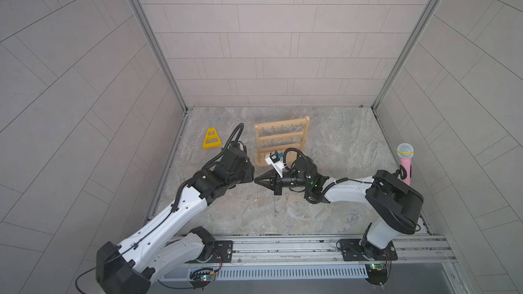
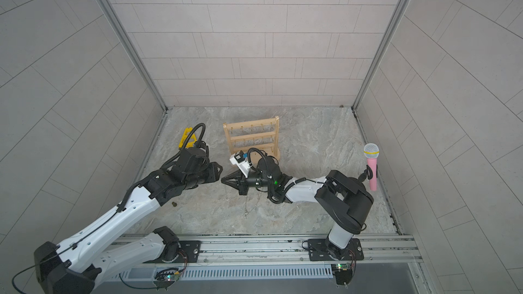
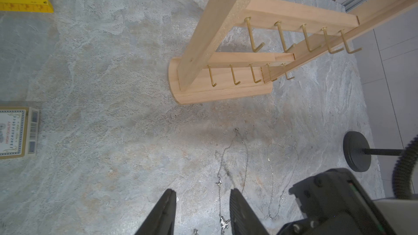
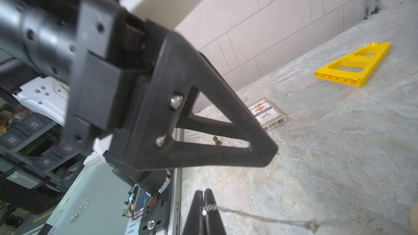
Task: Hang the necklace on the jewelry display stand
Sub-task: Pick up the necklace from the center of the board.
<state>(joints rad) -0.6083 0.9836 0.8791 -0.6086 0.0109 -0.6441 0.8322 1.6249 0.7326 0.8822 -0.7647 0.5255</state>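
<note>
The jewelry display stand (image 1: 280,140) (image 2: 250,137) is a pale wooden rack with brass hooks, standing upright mid-table; its base and hooks show in the left wrist view (image 3: 226,41). The necklace (image 3: 219,183) is a thin silver chain with small charms, faint in both top views (image 1: 274,207) (image 2: 246,207). My right gripper (image 4: 204,192) (image 1: 256,180) is shut on one end of the chain (image 4: 256,215). My left gripper (image 3: 203,194) (image 2: 219,171) faces it tip to tip. It is open, with the chain running between its fingers, close to one finger (image 3: 235,196).
A yellow triangular frame (image 1: 210,138) (image 4: 355,66) lies at the back left. A card box (image 3: 18,132) (image 4: 267,114) and a small brass piece (image 2: 174,204) lie under the left arm. A pink microphone (image 1: 405,162) stands on a black round-based holder (image 3: 356,151) at the right edge.
</note>
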